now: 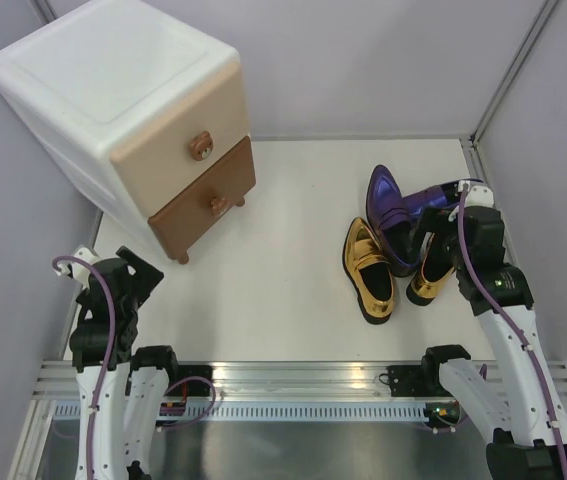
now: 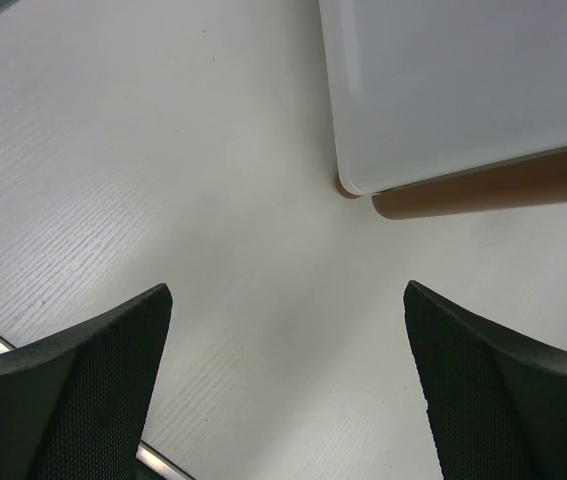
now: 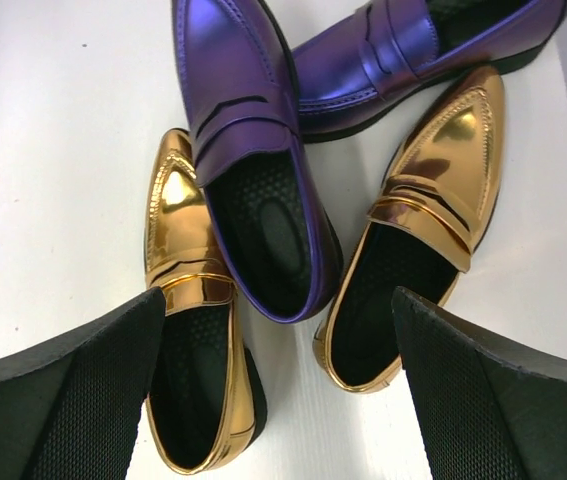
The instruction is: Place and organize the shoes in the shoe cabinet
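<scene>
Well, both pincers were released and empty. The right gripper (image 3: pixel 280 300) hung over the shoes (image 1: pixel 391 225), jaws spread wide with nothing held. Under it the four lay bunched on the right side of the table (image 1: pixel 293 290). One purple shoe (image 3: pixel 253 190) sat between the two gold ones, its heel against the near gold shoe (image 3: pixel 188 340), with the other gold shoe (image 3: pixel 418 240) just beside it. The second purple shoe (image 3: pixel 403 50) lay crosswise behind. The left gripper (image 2: pixel 288 300), also spread and bare, looked at a bottom corner of the shoe cabinet (image 1: pixel 113 110). The cabinet stood far left, well apart from the shoes, with its beige drawer (image 1: pixel 178 160) and brown drawer (image 1: pixel 203 205) both closed.
</scene>
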Robot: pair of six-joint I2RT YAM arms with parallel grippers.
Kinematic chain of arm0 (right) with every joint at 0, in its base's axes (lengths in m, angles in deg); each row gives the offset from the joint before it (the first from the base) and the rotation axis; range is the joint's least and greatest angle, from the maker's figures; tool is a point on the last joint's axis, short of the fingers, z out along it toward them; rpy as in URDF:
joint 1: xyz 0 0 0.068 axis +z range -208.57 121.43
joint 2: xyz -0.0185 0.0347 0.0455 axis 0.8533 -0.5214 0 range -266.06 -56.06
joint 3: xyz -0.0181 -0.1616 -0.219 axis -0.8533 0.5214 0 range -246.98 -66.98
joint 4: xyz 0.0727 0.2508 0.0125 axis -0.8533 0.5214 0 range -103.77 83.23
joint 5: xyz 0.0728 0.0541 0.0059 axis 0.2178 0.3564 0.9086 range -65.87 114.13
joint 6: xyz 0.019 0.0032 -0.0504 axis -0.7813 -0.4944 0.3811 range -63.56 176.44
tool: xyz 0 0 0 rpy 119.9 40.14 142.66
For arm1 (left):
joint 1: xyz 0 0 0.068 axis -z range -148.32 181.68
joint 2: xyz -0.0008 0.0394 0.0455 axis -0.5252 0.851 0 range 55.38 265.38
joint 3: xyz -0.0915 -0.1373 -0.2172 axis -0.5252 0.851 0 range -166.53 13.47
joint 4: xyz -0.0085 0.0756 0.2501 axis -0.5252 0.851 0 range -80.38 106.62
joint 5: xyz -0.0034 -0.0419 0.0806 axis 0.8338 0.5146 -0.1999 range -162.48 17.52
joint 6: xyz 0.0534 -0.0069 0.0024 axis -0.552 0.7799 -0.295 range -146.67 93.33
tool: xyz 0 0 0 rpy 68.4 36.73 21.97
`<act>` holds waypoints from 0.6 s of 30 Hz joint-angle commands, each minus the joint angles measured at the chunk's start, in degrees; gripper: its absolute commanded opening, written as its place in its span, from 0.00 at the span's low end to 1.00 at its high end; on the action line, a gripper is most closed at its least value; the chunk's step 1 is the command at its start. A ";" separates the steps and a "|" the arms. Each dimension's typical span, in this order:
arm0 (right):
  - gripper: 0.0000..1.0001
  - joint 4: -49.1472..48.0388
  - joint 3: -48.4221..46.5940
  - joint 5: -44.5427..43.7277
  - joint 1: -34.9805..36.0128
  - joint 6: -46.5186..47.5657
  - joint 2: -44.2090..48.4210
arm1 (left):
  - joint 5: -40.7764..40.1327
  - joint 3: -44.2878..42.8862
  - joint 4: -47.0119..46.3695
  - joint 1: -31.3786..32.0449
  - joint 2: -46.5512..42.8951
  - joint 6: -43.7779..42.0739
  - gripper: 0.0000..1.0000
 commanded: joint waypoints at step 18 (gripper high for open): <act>0.98 -6.20 -18.02 18.72 2.76 -15.16 -28.87 | 4.43 -0.26 -3.58 -0.16 1.36 -3.33 1.00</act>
